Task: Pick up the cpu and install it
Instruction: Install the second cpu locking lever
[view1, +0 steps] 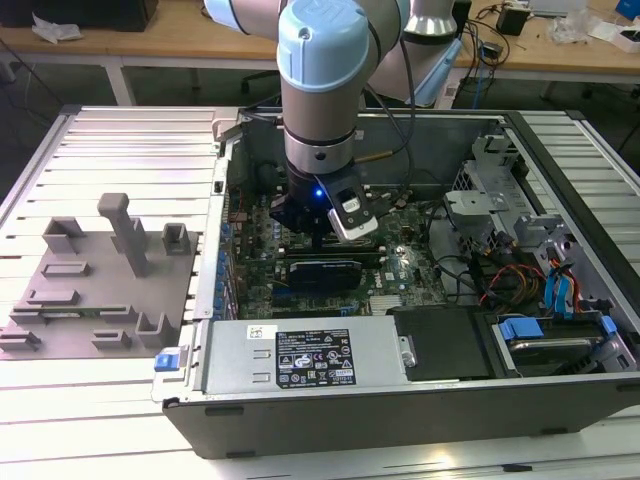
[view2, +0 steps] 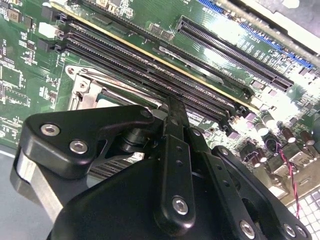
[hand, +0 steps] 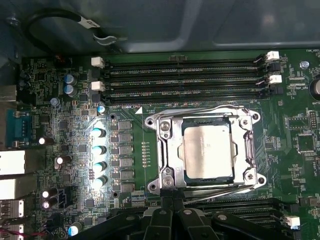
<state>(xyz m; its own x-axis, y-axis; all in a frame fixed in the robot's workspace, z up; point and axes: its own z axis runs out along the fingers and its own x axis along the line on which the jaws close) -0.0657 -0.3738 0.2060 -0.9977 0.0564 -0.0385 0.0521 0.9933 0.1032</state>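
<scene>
The cpu (hand: 208, 151) lies flat in its socket frame (hand: 167, 150) on the motherboard (hand: 75, 125), seemingly seated already; the gripper (hand: 171, 212) hangs just beside the frame at its six o'clock edge. Its fingers (view2: 176, 120) look pressed together on nothing, probably because the chip is released

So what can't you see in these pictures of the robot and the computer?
- Gripper fingertips: in the second wrist view its own black linkage covers them, so open or shut is unclear.
- CPU edges: in the first wrist view the metal socket frame overlaps them.
- In the exterior view the arm blocks the board beneath it.
</scene>
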